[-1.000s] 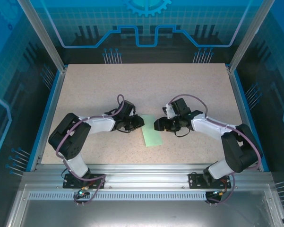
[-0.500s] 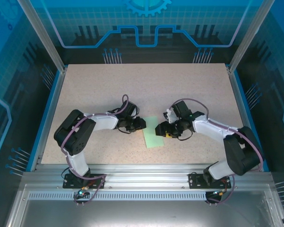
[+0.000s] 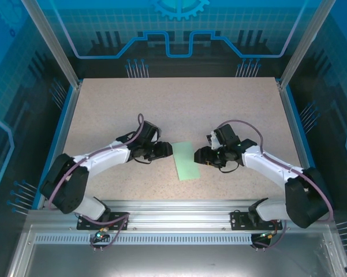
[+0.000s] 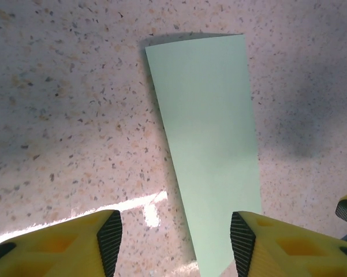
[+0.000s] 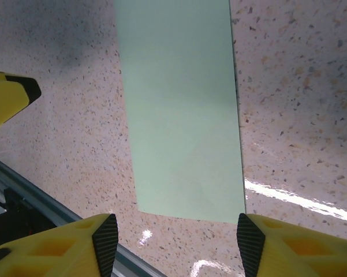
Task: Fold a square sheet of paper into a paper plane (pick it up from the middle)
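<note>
The thin pale mint-green sheet of paper [image 3: 186,161] lies flat on the speckled bench [image 3: 161,104] at the centre of the overhead frame, as a narrow rectangle rather than a square. Over the last second the left gripper has risen, and the tips that crowded its upper half have eased to either side; the paper barely shifted. My left end effector [image 4: 174,225] and right end effector [image 5: 174,226] both hang spread wide and hold nothing, the paper below their yellow fingers. I read that as a crease released, with the nose folds not yet begun.
</note>
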Robot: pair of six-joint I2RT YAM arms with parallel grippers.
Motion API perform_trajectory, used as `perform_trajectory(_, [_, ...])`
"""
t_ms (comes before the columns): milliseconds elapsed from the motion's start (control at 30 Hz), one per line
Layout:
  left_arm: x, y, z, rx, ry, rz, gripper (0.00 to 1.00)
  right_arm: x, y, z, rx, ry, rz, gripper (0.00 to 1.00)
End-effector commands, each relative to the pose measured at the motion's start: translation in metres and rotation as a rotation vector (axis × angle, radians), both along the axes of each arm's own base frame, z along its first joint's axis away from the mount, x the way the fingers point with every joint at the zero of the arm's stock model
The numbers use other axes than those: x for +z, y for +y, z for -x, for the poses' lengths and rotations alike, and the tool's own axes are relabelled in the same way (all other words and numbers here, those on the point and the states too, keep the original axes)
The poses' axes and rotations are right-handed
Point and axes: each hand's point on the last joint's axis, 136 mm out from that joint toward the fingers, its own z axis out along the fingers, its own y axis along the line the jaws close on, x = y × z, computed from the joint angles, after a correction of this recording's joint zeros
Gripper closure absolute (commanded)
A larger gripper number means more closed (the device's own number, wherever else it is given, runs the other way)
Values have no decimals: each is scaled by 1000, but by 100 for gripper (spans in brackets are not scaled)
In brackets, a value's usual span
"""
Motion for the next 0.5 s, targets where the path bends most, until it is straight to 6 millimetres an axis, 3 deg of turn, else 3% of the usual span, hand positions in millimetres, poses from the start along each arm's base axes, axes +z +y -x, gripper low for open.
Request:
perform_trajectory(0, [10,-3,21,-8,-25,32,46,2,-5,9,-25,-9,29,41])
perform_trajectory(100, [11,-20,34,-76,-67,11,50,-1,-9,17,-31,-10,16,41])
perform_trajectory(233, [4,-48,47,-177,-80,-42,49,0,1,25,3,-10,-72,42])
perform_trajectory(300, [-3,-60,49,-212,-63,-87,55,-3,-1,27,3,3,-59,43])
perform_trajectory(367, [-17,-61,50,-200,-13,-151,65,-5,-2,27,14,-4,-52,44])
perform_trajectory(467, [-36,-58,50,-164,42,-184,71,-9,-7,25,11,-5,-43,44])
